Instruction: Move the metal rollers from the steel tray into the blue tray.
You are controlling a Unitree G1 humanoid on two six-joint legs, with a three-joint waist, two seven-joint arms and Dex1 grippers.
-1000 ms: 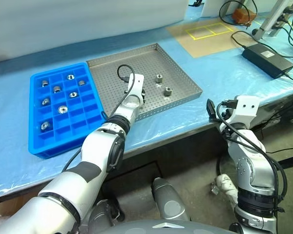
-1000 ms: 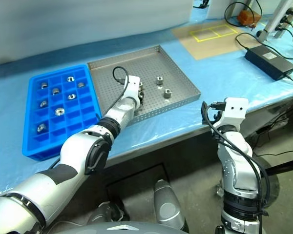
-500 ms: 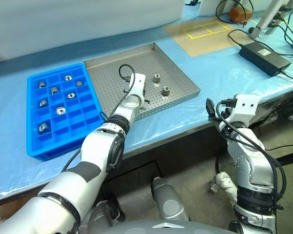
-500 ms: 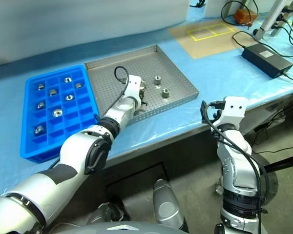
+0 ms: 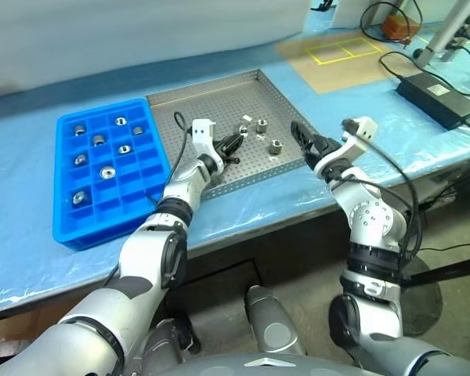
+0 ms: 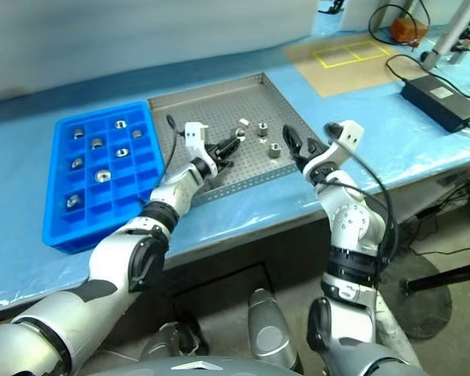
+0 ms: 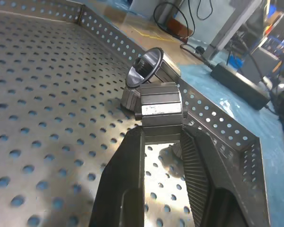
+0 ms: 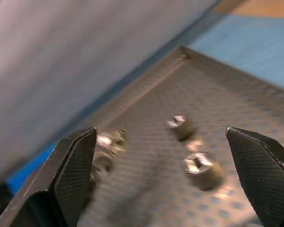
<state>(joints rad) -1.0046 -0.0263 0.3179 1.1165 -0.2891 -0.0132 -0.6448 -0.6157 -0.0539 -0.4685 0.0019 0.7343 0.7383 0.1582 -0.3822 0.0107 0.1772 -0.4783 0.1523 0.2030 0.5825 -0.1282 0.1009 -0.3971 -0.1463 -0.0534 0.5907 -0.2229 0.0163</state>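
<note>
1. Left gripper (image 7: pixel 162 124): jaws pinched on one metal roller (image 7: pixel 161 105), held at the very tips with its flat side between the pads. Judged a pick taken for carrying to the blue tray (image 5: pixel 69 228). The held roller hangs just above the perforated floor of the steel tray (image 7: pixel 42 94).
2. Just beyond those jaw tips a second roller (image 7: pixel 149 61) is tilted up off the tray floor, bore showing. Whether it touches the held one I cannot tell.
3. Right gripper (image 5: pixel 307 143): jaws spread wide, nothing between them, over the near right edge of the steel tray. Judged moving in to take a roller from the left gripper.
4. Ahead of the open right jaws, inside their span, two loose rollers lie on the tray: the nearer roller (image 8: pixel 202 169), then the farther roller (image 8: pixel 180 126), apart from each other.
5. Blue tray lies past the left jaws' outer side, touching the steel tray's rim. Eight rollers (image 5: pixel 108 173) already sit in separate compartments; many compartments remain free.
</note>
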